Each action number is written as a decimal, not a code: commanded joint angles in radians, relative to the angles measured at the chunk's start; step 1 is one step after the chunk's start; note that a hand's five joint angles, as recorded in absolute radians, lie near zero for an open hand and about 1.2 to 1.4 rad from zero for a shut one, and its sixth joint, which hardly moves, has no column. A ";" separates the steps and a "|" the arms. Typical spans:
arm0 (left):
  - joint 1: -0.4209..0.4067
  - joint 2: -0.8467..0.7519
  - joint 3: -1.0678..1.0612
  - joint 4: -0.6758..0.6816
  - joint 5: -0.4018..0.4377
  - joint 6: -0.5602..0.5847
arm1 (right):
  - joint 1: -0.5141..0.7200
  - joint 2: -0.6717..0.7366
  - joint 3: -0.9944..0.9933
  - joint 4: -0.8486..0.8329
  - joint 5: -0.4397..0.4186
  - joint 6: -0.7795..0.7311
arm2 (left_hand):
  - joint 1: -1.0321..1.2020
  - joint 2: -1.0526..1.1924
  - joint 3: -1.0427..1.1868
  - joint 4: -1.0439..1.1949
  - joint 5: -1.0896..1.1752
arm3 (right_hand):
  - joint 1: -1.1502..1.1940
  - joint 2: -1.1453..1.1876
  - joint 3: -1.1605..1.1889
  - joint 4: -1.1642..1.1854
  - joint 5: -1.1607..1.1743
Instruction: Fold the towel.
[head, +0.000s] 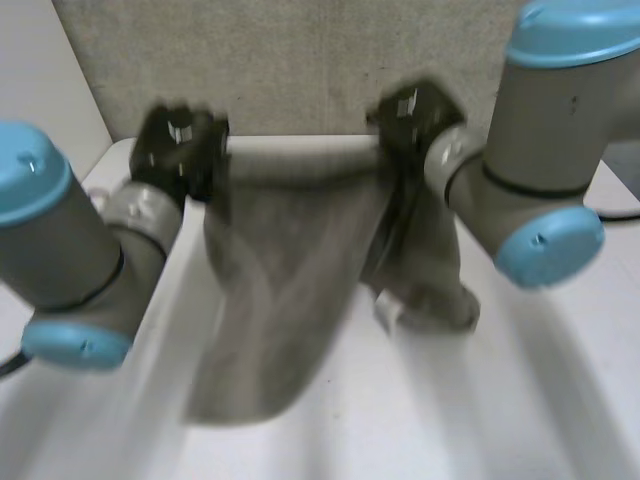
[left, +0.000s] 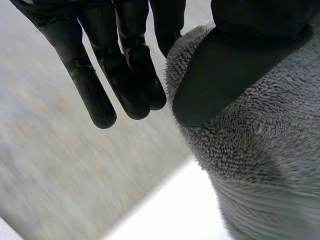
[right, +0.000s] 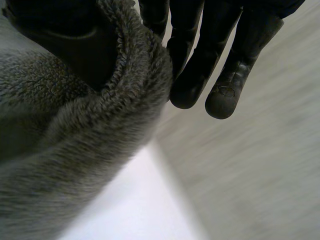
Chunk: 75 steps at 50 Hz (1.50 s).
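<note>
A grey fleecy towel (head: 285, 290) hangs in the air over the white table (head: 560, 400), held up by its two top corners, its lower end near the table. My left hand (head: 180, 150) pinches the left top corner; in the left wrist view the thumb (left: 225, 65) presses the towel (left: 260, 150) against a finger while the other fingers (left: 120, 75) stay straight. My right hand (head: 415, 115) grips the right top corner; in the right wrist view the towel (right: 75, 150) wraps over the thumb beside the straight fingers (right: 220, 75).
A grey speckled wall (head: 300, 60) stands behind the table's far edge. A lighter panel (head: 40, 70) is at the far left. Bare table lies under and in front of the hanging towel.
</note>
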<state>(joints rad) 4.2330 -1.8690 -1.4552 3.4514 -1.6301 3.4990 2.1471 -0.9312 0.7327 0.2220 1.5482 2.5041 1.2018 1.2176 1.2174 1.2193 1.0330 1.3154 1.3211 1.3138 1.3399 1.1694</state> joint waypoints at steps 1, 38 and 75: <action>-0.001 0.028 0.188 0.153 -0.089 -0.213 | -0.052 -0.041 -0.056 -0.410 -0.089 -0.002 | 0.194 0.179 0.179 0.177 0.189 | 0.081 0.075 0.083 0.056 0.052; -0.016 0.096 -0.409 0.115 -0.042 -0.192 | -0.125 0.055 0.267 0.119 -0.287 0.320 | 0.194 0.179 0.179 0.177 0.189 | -0.996 -1.001 -0.994 -1.020 -1.024; -0.090 0.347 -0.165 0.052 -0.048 -0.189 | -0.216 -0.333 0.827 -0.122 -0.290 0.619 | 0.194 0.179 0.179 0.177 0.189 | -0.643 -0.649 -0.642 -0.668 -0.672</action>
<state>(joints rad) 4.1358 -1.5204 -1.6468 3.5311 -1.6766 3.3125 1.9817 -1.1758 1.4927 0.1250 1.2527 3.2062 1.2053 1.2180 1.2176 1.2195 1.0343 0.5960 0.5907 0.5944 0.5924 0.4268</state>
